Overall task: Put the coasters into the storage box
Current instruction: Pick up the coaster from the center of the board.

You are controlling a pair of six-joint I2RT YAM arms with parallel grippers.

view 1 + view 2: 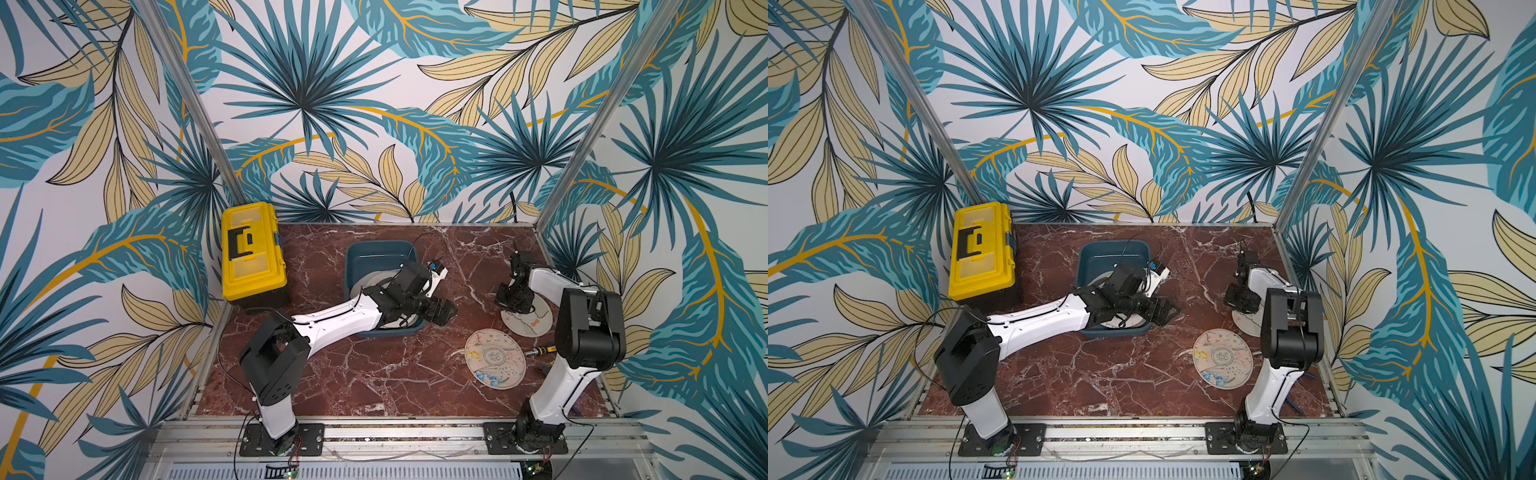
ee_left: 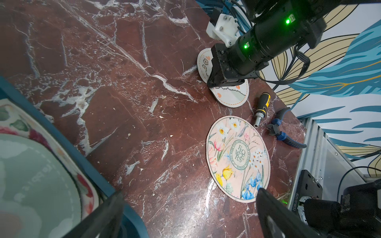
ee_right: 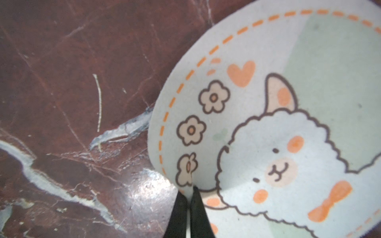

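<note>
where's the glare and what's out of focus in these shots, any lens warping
Right wrist view: soft all over, a bright glare patch on the marble table beside the sheep coaster. Left wrist view: the storage box and green coaster in it are blurred up close, the flower coaster is sharp. In both top views: even light, wide-angle lens splays the frame posts.

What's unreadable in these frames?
- Coasters in the storage box: count unknown; left arm covers them in both top views, frame edge cuts them in left wrist view.
- Sheep coaster: right gripper hides part in both top views.
- Pliers: mostly behind right arm in both top views.
</note>
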